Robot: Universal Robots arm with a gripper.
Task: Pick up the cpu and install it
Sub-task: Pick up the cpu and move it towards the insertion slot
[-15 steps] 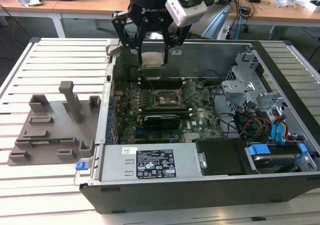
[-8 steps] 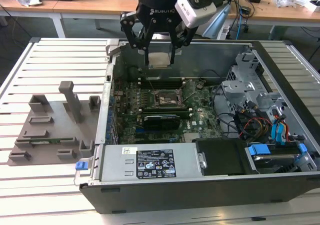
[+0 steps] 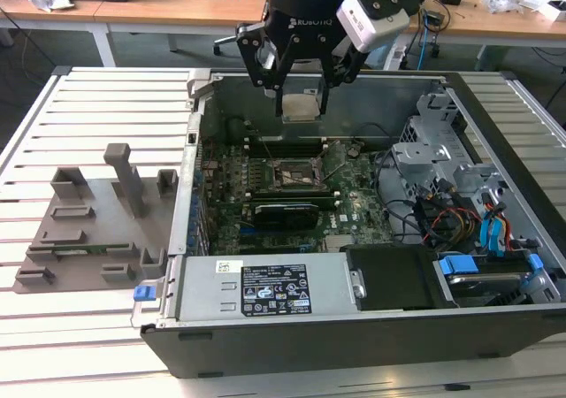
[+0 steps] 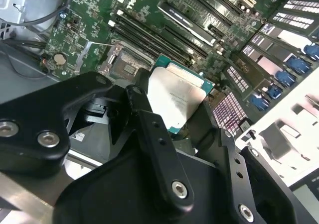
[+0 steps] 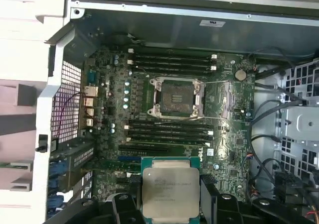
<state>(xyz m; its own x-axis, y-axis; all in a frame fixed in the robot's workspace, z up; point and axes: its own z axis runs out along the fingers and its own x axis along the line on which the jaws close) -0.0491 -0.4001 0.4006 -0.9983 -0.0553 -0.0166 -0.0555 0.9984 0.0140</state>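
Observation:
The cpu (image 3: 302, 107), a flat square chip with a pale silver top and green edge, hangs in the air over the open computer case. My gripper (image 3: 301, 108) is shut on it, one black finger on each side. In both wrist views the cpu (image 4: 176, 98) (image 5: 170, 189) shows between the fingers (image 4: 142, 115) (image 5: 209, 196). Below it on the green motherboard (image 5: 149, 109) lies the open socket (image 5: 177, 98) with its dark metal frame; the same socket (image 3: 295, 173) sits a good way under the chip in the exterior view.
The case wall (image 3: 309, 93) rises just behind the gripper. Drive cages and cables (image 3: 460, 195) fill the exterior view's right side. A power supply (image 3: 265, 287) sits along the near side. A grey fixture (image 3: 97, 221) with upright posts stands on the slatted table.

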